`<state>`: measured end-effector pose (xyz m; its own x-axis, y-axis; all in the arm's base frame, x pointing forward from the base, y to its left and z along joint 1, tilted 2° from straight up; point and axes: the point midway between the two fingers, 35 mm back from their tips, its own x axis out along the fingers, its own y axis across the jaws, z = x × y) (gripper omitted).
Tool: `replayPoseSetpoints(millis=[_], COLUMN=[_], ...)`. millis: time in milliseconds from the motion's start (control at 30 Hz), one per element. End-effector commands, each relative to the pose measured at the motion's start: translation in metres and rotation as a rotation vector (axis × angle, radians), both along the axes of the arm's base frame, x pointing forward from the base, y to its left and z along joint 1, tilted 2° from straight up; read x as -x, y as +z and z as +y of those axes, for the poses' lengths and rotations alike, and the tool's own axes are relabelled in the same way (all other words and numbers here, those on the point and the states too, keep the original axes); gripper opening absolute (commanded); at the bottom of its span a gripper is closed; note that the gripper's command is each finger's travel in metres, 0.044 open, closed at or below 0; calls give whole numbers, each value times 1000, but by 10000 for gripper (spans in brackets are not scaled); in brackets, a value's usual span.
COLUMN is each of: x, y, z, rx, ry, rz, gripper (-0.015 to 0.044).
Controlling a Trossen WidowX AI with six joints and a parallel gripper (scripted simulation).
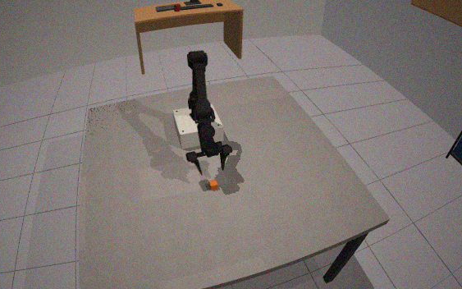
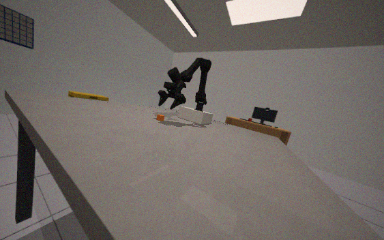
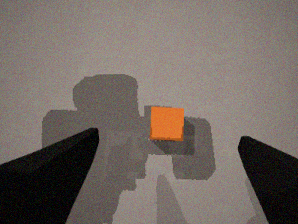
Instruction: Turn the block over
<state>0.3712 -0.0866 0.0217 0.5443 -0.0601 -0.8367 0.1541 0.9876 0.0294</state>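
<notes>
A small orange block (image 1: pixel 213 185) (image 2: pixel 160 117) (image 3: pixel 166 123) rests on the grey table (image 1: pixel 262 197) (image 2: pixel 183 163), a little in front of the arm's white base. The faces that I see are plain orange; no mark shows. My gripper (image 1: pixel 211 166) (image 2: pixel 170 103) (image 3: pixel 169 139) hangs open above the block and slightly behind it, clear of it. In the wrist view the two dark fingers stand wide at the lower left and lower right, with the block on the table between and beyond them. Nothing is between the fingers.
The arm's white base box (image 1: pixel 188 131) (image 2: pixel 195 115) stands on the table behind the block. A wooden desk (image 1: pixel 188 18) (image 2: pixel 258 127) with a monitor stands on the floor beyond. A yellow object (image 2: pixel 88 96) shows past the table's far left edge.
</notes>
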Motion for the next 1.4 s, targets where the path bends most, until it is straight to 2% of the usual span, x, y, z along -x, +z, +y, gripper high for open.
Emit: replayPoseSetpoints(millis=[0,633,767,900,1367], x=[4,-33,-33,-34,-35], y=[6,27,24,-8,-32], z=[0,-7,-7,-6,-6], rx=[3,-77,-78,-78,-78], ry=[2,15,15,15,15], rz=[28,538,543,543,543], gripper=[440,440,440,440,440])
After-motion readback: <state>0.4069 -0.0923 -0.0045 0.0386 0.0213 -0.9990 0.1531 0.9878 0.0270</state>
